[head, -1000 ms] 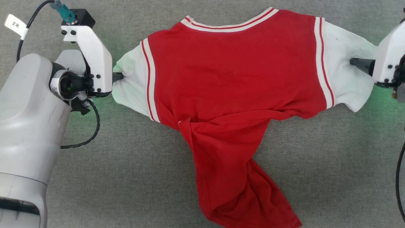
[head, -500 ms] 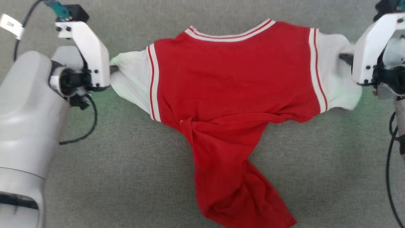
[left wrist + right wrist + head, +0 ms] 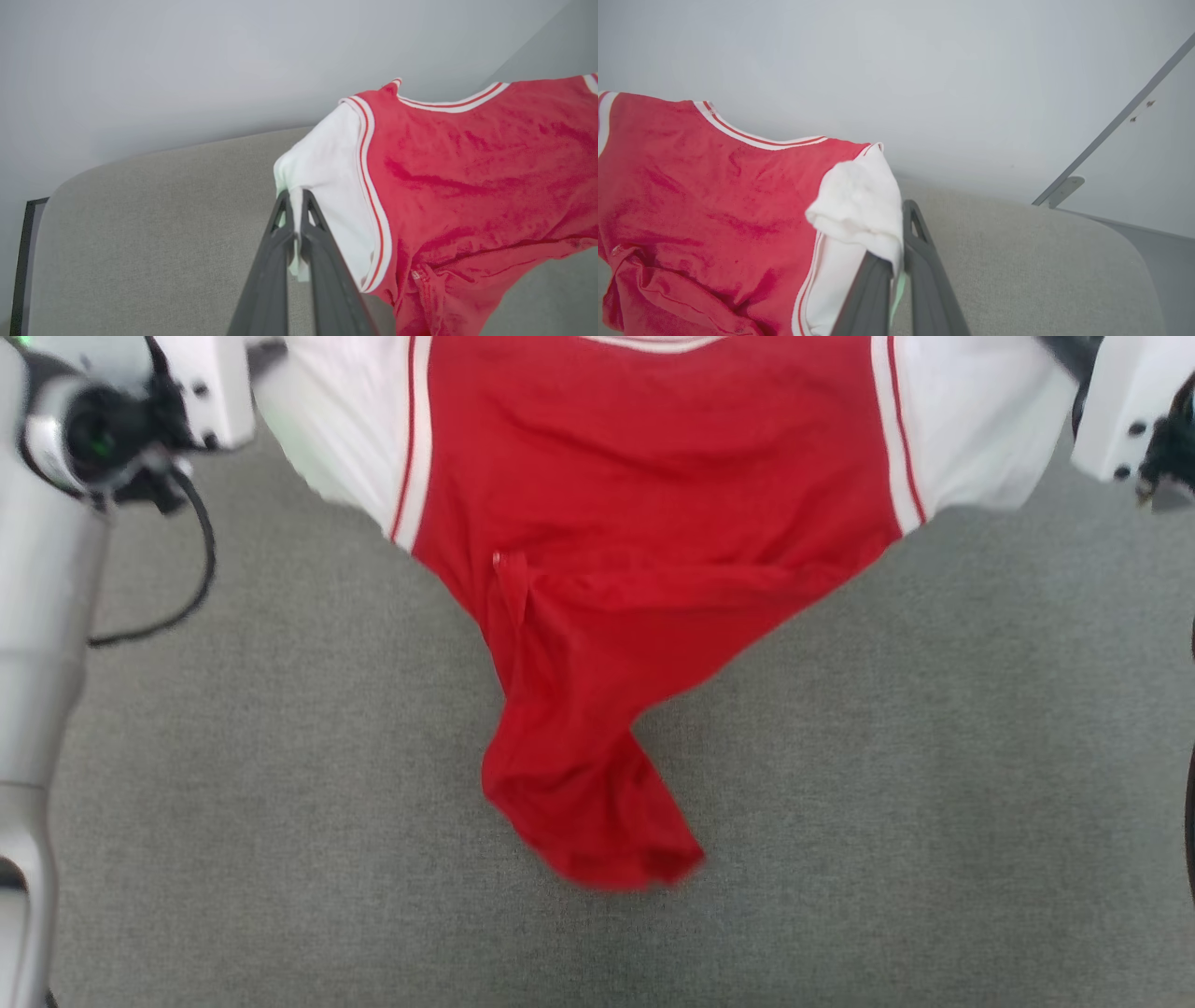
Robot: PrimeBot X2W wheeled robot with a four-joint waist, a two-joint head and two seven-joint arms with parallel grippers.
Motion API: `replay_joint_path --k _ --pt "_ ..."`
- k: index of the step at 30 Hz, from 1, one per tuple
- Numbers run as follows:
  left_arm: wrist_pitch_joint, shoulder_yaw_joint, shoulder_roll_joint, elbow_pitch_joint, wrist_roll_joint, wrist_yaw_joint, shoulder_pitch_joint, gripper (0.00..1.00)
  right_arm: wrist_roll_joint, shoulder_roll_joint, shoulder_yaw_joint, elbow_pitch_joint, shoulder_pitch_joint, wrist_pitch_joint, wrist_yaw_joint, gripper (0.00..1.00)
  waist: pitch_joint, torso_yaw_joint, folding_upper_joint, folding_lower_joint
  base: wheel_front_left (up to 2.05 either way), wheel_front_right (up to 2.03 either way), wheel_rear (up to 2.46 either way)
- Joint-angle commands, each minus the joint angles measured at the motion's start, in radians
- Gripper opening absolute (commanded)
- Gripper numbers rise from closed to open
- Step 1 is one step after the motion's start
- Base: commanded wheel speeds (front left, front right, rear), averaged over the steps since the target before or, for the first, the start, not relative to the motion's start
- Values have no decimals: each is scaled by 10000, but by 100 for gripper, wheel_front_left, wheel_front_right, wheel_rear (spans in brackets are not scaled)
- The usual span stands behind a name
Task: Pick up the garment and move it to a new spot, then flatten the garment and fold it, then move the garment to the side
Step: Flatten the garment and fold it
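Lifted since a second ago, when it lay stretched flat, the red T-shirt [image 3: 644, 476] in the head view now hangs between both grippers, its twisted lower body dangling over the grey fabric surface [image 3: 280, 803]. In the left wrist view the left gripper [image 3: 295, 198] is pinched shut on the edge of a white sleeve [image 3: 327, 177], the red body spreading to the right of its fingertips. In the right wrist view the right gripper [image 3: 902, 224] pinches the other sleeve [image 3: 859, 210], which drapes over its left finger, the red body stretching off to its left.
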Motion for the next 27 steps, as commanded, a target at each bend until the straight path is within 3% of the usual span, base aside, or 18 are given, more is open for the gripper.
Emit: replay_joint_path --k 1,8,27 --pt "-73 97 95 -55 -20 86 -234 0 -6 -21 51 -93 -207 -188 0 0 -305 -39 0 0 0 0 0" --pt "-293 211 290 -102 196 209 -1044 0 -110 20 248 160 -1164 -898 -1 0 -781 -129 0 0 0 0 0" --pt "-1534 227 250 550 274 -239 -2357 0 -457 243 477 1539 -2893 -2556 -1 0 -673 -264 0 0 0 0 0"
